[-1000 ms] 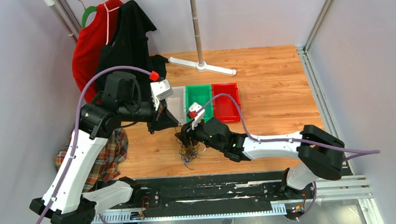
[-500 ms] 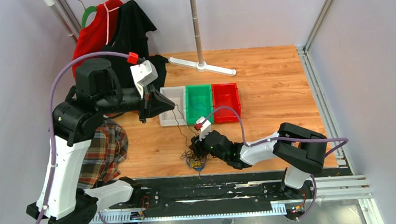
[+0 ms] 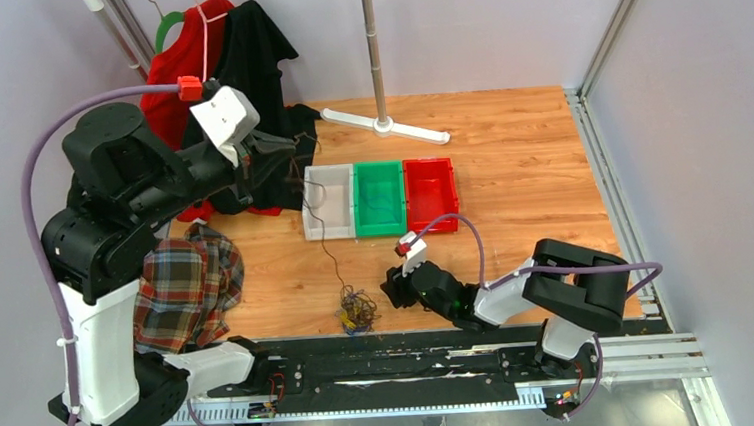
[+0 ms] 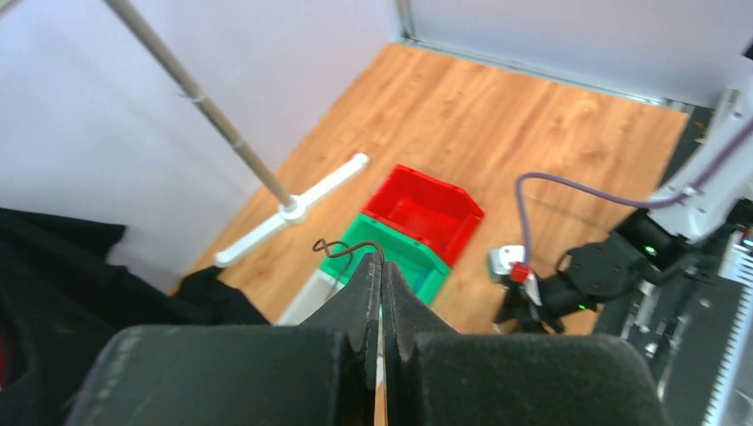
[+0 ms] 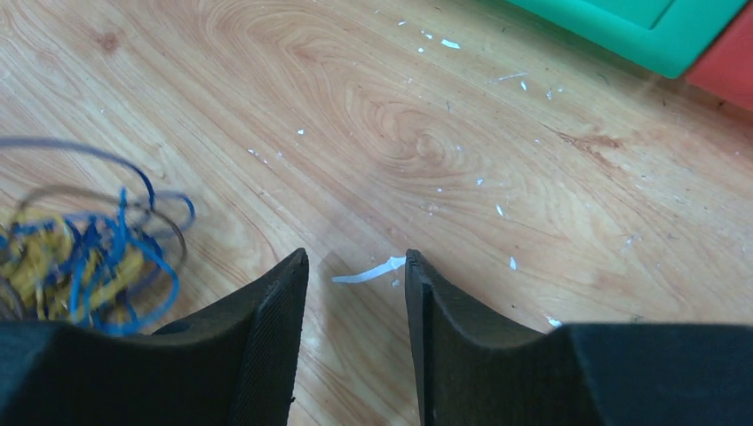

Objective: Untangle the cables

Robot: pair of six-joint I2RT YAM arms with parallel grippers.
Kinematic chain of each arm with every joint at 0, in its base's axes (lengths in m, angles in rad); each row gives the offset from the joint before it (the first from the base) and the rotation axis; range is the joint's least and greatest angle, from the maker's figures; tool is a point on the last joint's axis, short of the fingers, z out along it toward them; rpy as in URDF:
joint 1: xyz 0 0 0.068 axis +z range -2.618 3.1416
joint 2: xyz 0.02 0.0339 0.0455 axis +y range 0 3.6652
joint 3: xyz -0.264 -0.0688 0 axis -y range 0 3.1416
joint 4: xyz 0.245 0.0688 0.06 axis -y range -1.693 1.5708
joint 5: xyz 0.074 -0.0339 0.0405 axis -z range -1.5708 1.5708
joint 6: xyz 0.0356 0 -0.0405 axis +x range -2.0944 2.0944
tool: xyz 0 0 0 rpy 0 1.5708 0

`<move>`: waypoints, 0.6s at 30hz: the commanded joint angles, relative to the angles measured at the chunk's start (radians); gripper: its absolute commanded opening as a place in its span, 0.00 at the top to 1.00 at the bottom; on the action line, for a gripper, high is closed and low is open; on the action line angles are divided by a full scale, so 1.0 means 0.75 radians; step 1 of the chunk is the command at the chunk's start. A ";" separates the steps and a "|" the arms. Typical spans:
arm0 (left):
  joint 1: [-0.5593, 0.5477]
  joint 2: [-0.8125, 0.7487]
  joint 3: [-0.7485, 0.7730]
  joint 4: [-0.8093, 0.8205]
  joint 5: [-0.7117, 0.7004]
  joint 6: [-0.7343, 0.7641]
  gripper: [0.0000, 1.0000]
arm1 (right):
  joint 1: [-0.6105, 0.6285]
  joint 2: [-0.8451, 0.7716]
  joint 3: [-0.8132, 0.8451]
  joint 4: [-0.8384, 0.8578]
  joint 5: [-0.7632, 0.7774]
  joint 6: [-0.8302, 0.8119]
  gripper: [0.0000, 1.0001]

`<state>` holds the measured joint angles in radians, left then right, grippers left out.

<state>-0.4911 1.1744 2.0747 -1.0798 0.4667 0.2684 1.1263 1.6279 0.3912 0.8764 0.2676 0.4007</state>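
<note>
The cables (image 3: 358, 311) lie as one small knot of blue, yellow and dark wire on the surface (image 3: 539, 152), close to its near edge and in front of the three bins. One black cable (image 3: 327, 239) comes out of this knot and runs up and away, across the white bin (image 3: 339, 191), to the left gripper (image 3: 287, 163), which is raised high at the far left side. In the left wrist view its jaws are pressed together on this black cable, and a short curly end sticks out just above the tips. The lower end of the cable appears to sit in the knot, so I judge that this strand is drawn out long but not yet free. The right gripper (image 5: 355, 259) is low over the surface just beside the knot, on its right. Its jaws stand apart and nothing is between them; only bare wood and a small white scrap are under them. The knot itself looks tight, with blue loops wound around the yellow ones. Whether the green bin (image 3: 377, 173) or the red bin (image 3: 428, 169) holds any cable is too small to tell. In my judgement the task is at an early stage: one cable is half separated, and the others are left to pull apart.
</note>
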 commanded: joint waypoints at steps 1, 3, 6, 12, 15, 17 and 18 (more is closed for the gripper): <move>0.000 0.001 0.074 0.154 -0.197 0.057 0.99 | -0.013 -0.010 -0.059 0.013 0.062 0.041 0.55; 0.000 -0.011 0.079 0.229 -0.251 0.061 1.00 | -0.013 -0.023 -0.065 0.006 0.070 0.040 0.55; 0.000 -0.018 0.079 0.268 -0.223 0.056 1.00 | -0.013 -0.064 -0.069 -0.009 0.084 0.026 0.55; 0.000 -0.031 0.001 0.269 -0.153 0.008 1.00 | -0.010 -0.341 0.023 -0.141 0.054 -0.074 0.44; 0.000 -0.037 -0.021 0.269 -0.142 0.004 1.00 | 0.003 -0.428 0.167 -0.247 -0.031 -0.170 0.40; 0.000 -0.036 -0.021 0.269 -0.135 0.002 1.00 | 0.008 -0.436 0.279 -0.293 -0.115 -0.228 0.38; 0.000 -0.034 -0.020 0.269 -0.133 0.000 1.00 | 0.008 -0.431 0.342 -0.304 -0.159 -0.251 0.37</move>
<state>-0.4911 1.1545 2.0605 -0.9211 0.3462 0.2806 1.1267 1.3254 0.4988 0.7158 0.2577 0.3187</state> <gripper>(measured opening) 0.007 0.613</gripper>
